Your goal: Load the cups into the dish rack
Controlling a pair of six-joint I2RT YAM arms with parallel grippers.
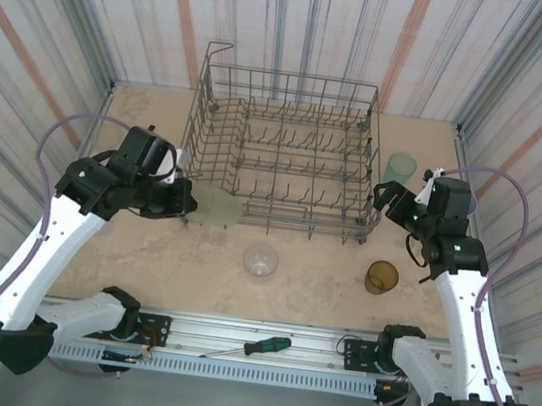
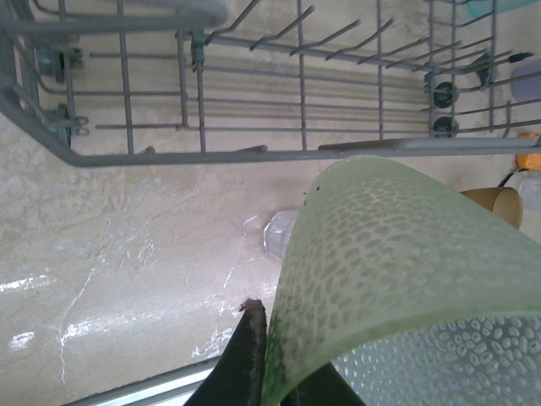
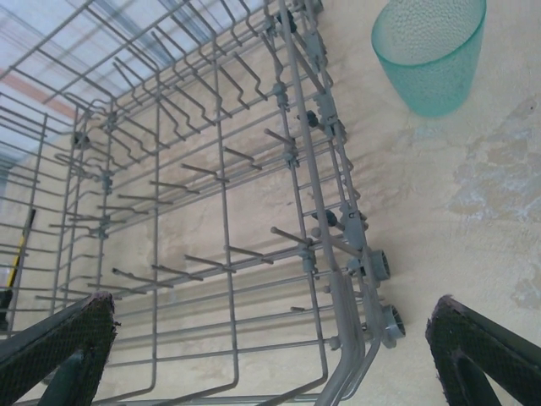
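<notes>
Left gripper (image 1: 186, 201): jaws are clamped on the pale yellow-green cup (image 1: 216, 205); nothing else is held.
Left grip, wrist view: one dark finger (image 2: 250, 338) is pressed against the wall of the pale yellow-green cup (image 2: 389, 279), whose open rim is turned away from the dish rack (image 2: 254, 154).
Pale yellow-green cup, position: it is carried on its side above the table (image 1: 142, 256), just outside the near-left corner of the dish rack (image 1: 294, 78); whether it touches the wire cannot be told.
Right gripper (image 1: 385, 197): jaws are spread wide apart and nothing is held or touched.
Right gripper, wrist view: the right gripper (image 3: 270, 309) is poised over the near-right corner of the dish rack (image 3: 211, 211), with both fingers (image 3: 63, 338) clear of the wire.
Teal cup (image 1: 401, 167): it is stood upright on the table just beside the rack's right side; it is seen mouth-up from the right wrist (image 3: 429, 55).
Amber cup (image 1: 381, 276): it is stood upright on the table, near the rack's near-right corner (image 2: 494, 203).
Clear cup (image 1: 261, 260): it is set on the table in front of the rack, apart from both grippers (image 2: 275, 233).
Dish rack contents: no cup is seen inside.
Screwdriver (image 1: 253, 347): it is laid on the rail between the arm bases.
</notes>
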